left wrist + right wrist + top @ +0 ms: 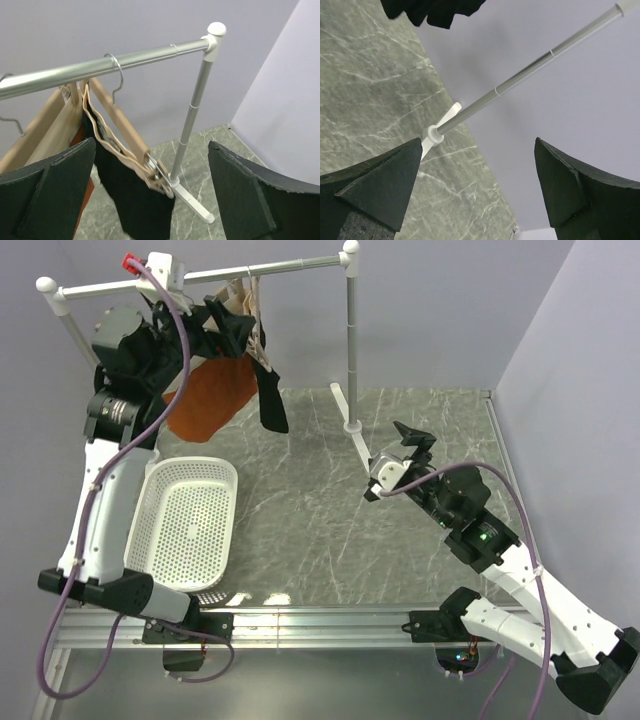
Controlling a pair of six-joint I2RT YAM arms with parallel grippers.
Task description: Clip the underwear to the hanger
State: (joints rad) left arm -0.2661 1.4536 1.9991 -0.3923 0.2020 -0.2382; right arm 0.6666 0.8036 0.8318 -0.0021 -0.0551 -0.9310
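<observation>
The black underwear (pixel 268 400) with its tan waistband hangs from the pale wooden hanger (pixel 252 332) on the rack bar. In the left wrist view the waistband runs along the hanger (pixel 122 125) and sits in the metal clip (pixel 161 176) at its lower end. The black cloth (pixel 135 205) hangs below it. The other clip is hidden. My left gripper (pixel 151 145) is open and empty, raised close in front of the hanger, its jaws wide on either side of the clip. It also shows in the top view (pixel 215 328). My right gripper (pixel 410 440) is open and empty, raised near the rack's right post.
The rust-orange garment (pixel 210 395) hangs on the twin hanger (pixel 35 131) left of the underwear. The metal rack bar (pixel 100 65) and its right post (pixel 352 340) with a white foot (pixel 432 135) stand at the back. A white perforated basket (pixel 185 520) sits at the left front.
</observation>
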